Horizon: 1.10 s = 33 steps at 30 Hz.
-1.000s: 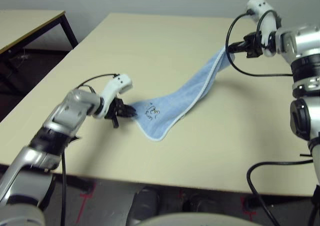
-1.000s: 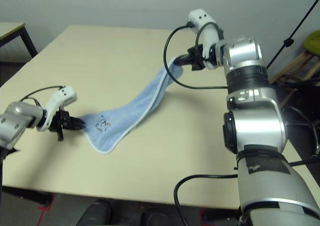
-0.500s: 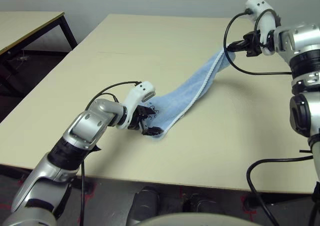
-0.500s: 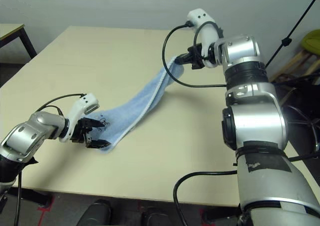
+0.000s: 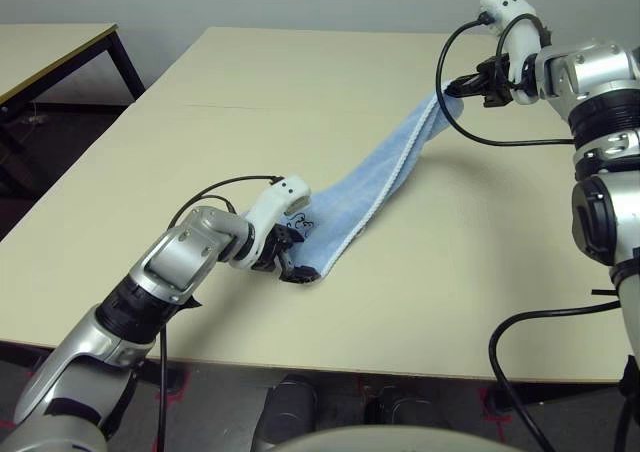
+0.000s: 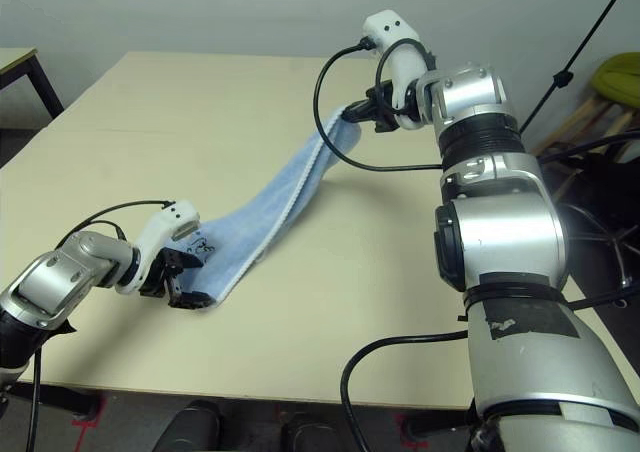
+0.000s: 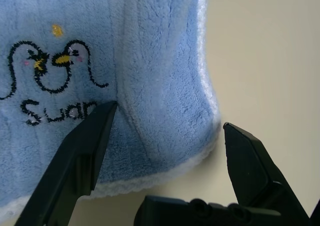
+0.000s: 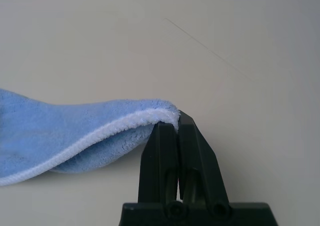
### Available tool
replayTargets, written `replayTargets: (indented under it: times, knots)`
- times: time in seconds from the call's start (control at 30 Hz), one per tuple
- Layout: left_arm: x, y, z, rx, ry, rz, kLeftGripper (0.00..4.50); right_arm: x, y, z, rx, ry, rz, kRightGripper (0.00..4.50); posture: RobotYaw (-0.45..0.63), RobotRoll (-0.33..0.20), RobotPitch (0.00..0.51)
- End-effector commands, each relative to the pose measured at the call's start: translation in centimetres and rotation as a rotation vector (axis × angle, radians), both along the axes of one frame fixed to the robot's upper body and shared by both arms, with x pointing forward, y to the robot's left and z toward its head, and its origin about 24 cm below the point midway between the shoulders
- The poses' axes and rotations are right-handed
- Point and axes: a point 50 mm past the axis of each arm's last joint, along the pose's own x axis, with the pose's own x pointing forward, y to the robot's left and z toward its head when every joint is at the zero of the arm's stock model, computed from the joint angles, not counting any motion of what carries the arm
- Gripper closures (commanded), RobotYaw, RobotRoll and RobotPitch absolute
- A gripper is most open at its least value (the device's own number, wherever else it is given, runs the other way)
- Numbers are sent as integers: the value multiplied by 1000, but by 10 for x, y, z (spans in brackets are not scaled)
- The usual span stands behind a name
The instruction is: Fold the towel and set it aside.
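Where it sags, towel hangs stretched.

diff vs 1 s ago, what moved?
The left gripper let go of the towel end it was pinching and slid across to the near corner by the embroidered motif; its fingers now stand open astride that corner. Unchanged: the right gripper stays shut on the far end, held up off the table.
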Motion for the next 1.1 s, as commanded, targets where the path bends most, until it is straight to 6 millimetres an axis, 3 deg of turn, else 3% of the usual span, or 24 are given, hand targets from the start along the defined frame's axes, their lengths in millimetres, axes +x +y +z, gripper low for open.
replayTargets:
  times: [0.03, 0.4, 0.7, 0.8, 1.1]
  knots:
    - [0, -1, -10, 26, -1, 11, 15, 0, 0, 10, 8, -29, 1, 4500, 107, 0, 17]
    - [-11, -4, -19, 53, 79, -40, 15, -1, -2, 10, 11, -30, -1, 4500, 107, 0, 15]
    - [-5, -4, -27, 96, 46, -4, 15, -1, -1, 11, 18, -33, 4, 4500, 107, 0, 11]
    - [-5, -5, -30, 105, 58, -18, 622, -1, -1, 12, 20, -34, 4, 4500, 107, 0, 12]
    - [-4, -5, -30, 70, 72, -8, 3675, -2, -4, 11, 26, -28, -1, 4500, 105, 0, 16]
